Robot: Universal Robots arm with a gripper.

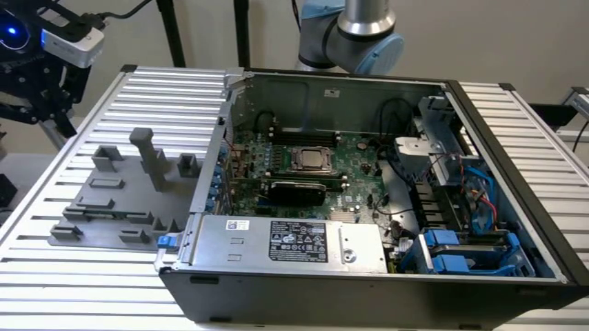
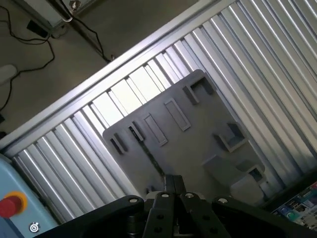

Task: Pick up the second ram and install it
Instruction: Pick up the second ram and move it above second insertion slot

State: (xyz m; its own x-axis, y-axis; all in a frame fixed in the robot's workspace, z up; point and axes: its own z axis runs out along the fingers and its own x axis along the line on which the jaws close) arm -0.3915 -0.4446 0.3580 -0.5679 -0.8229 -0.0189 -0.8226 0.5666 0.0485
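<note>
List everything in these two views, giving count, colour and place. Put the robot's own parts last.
table: one, silver, slatted, under everything.
computer case: one, black, open on top, on the table.
motherboard: one, green, inside the case.
power supply: one, silver with a black label, at the case's near edge.
drive caddies: at least two, blue, in the case's near corner at the exterior view's right.
holder tray: one, grey, with upright blocks, on the table at the exterior view's left of the case.
button: one, red, on a light-blue box beyond the table's edge.
robot arm: one, grey with light-blue caps, behind the case.
pincer: one, black, over the holder tray.
</note>
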